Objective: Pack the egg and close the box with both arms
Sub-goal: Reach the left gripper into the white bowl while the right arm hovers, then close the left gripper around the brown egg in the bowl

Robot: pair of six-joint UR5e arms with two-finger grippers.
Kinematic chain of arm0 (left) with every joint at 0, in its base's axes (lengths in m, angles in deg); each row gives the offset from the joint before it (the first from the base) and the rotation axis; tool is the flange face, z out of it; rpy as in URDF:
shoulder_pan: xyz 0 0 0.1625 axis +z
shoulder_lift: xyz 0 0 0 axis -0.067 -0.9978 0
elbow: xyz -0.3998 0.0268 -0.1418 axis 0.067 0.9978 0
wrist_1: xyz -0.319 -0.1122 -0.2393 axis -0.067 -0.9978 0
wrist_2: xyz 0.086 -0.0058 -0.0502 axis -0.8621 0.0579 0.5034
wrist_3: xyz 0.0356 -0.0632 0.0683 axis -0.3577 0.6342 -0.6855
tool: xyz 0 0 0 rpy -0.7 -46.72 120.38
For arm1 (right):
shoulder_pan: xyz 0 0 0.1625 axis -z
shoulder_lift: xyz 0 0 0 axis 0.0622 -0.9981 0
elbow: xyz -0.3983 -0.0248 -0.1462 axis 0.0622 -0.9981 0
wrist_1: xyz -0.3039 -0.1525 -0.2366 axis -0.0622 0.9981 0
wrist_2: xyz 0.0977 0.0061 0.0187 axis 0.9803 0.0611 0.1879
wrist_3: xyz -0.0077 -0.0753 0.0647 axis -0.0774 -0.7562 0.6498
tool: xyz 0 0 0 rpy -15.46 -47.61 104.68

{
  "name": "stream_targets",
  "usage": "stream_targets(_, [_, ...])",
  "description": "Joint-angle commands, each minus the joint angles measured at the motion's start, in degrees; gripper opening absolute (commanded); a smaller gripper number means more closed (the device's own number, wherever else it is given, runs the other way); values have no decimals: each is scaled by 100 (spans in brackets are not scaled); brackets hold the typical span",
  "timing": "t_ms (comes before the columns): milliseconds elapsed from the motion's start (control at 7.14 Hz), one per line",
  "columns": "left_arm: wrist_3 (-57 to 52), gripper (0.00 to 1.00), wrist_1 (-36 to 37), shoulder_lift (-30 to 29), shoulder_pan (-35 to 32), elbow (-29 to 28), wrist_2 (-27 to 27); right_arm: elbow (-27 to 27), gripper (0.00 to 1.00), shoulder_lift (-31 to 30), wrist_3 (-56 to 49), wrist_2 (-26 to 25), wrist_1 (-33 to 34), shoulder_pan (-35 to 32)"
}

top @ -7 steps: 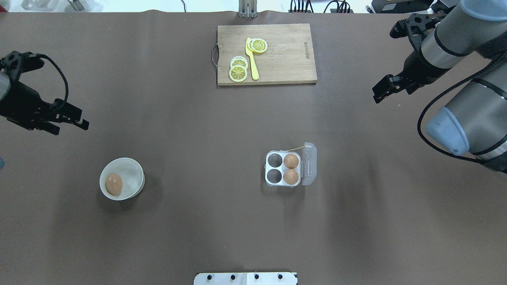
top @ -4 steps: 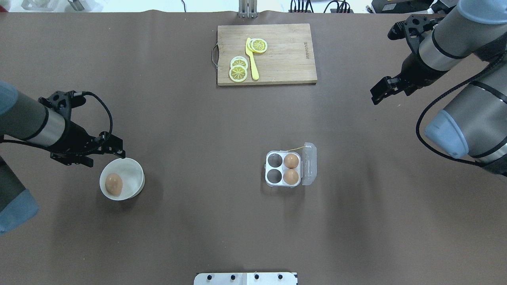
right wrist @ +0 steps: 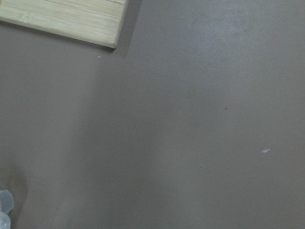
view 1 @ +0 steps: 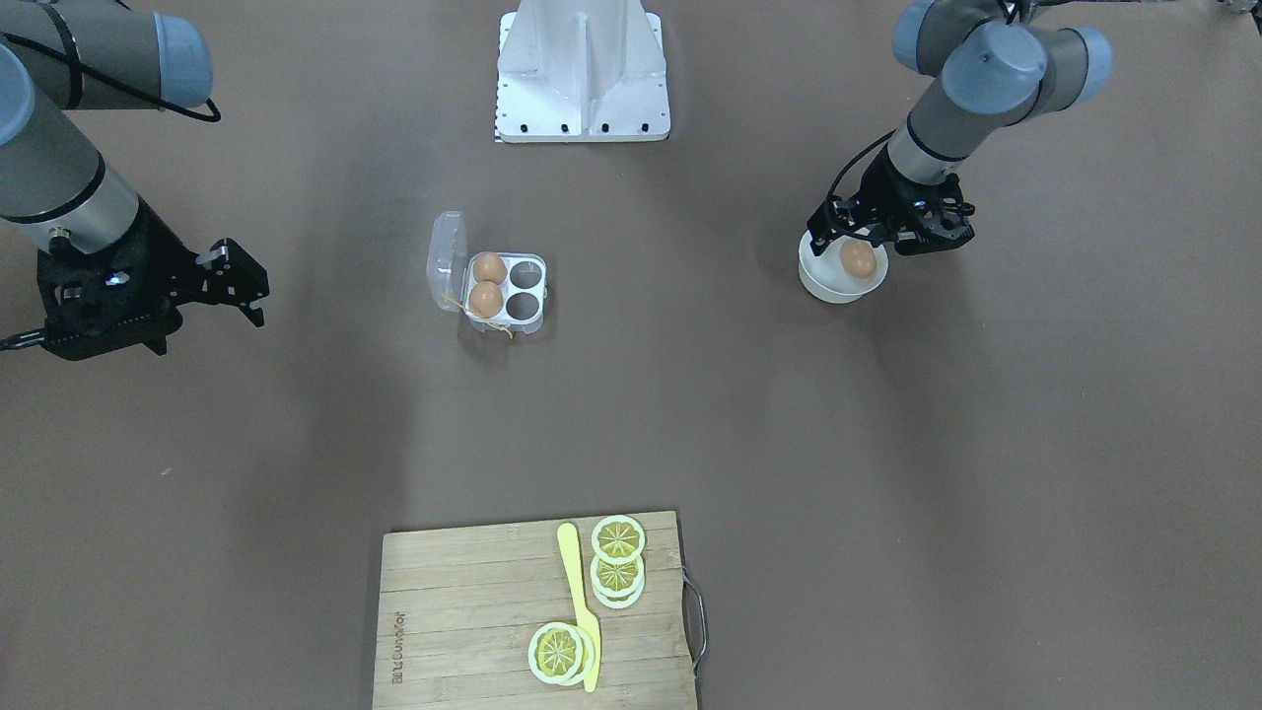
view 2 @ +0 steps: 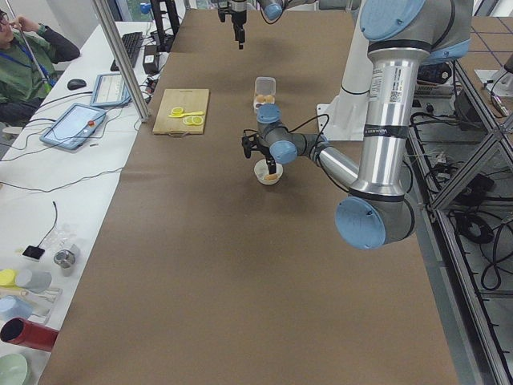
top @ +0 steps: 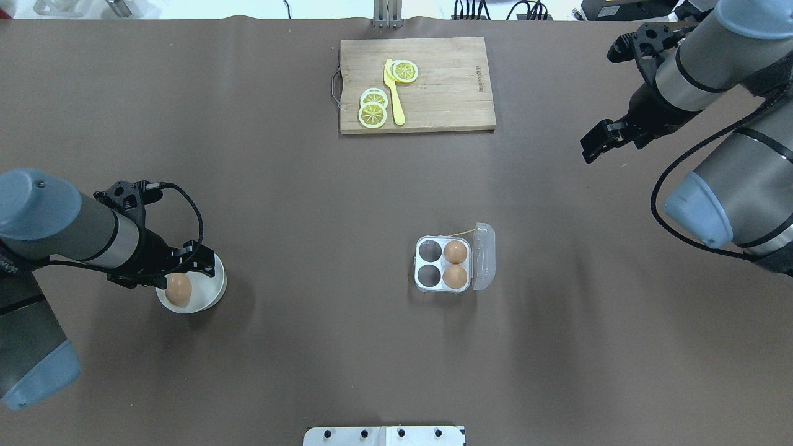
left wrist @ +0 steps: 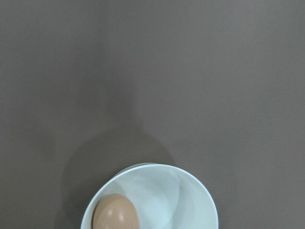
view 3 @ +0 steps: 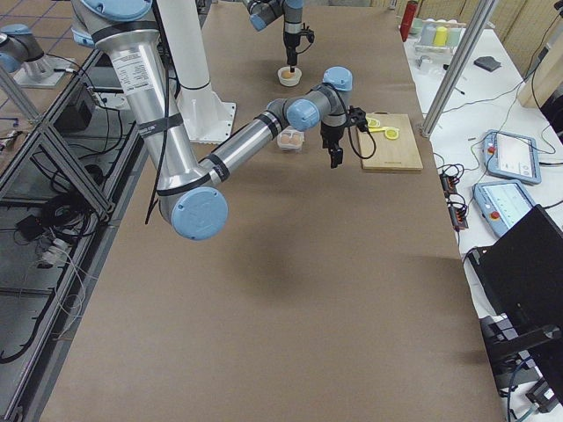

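Reaching for the egg [top: 178, 289], so this is step one, the pick. It lies in the white bowl [top: 218, 295] on the robot's left side of the bench [top: 310, 347], well apart from the box [top: 442, 263].

Left claw [top: 189, 267] hangs right over the bowl, spread wide. In the front view its fingers [view 1: 823, 219] stand either side of the egg. I see no contact, though height above it is hard to judge. In the left wrist view the egg sits low in frame, against the bowl's wall, not centred.

Right claw [top: 596, 144] is parked high at the far right, near the cutting board [top: 433, 80] and nowhere near the work. Its jaws are wide open.

Box state: lid [top: 484, 257] is hinged open and stands on the side away from the bowl. Two eggs [top: 455, 264] fill the cells next to the lid, and the two cells on the bowl side are free. Nothing packed yet, nothing closed.

Next move, my read:
- drop straight down and centre on the egg, not on the bowl
- keep the finger nearest the bowl wall clear of the rim
- close gently; the shell is smooth and round and will likely squirt out if pinched off-centre
- lift clear of the rim before traversing to a free cell
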Motion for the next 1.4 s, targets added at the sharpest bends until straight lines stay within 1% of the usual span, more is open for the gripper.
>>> stream_targets(0, [-10, 82, 9, 19, 68, -84, -43, 21, 100, 4, 0, -8, 0, 0])
stream_targets(700, [-28, 81, 26, 19, 200, -251, -52, 39, 100, 12, 70, 1, 0, 9])
stream_targets(840, [-28, 78, 26, 19, 218, -295, -156, 48, 100, 12, 70, -8, 0, 9])
stream_targets(980, [-28, 71, 26, 2, 227, -339, -166, 48, 100, 12, 70, -8, 0, 9])
stream_targets(1120, [-167, 59, 35, -7, 218, -340, -166, 48, 100, 12, 70, -8, 0, 9])
stream_targets(1260, [-334, 58, 35, -7, 209, -340, -166, 48, 100, 12, 70, -8, 0, 18])
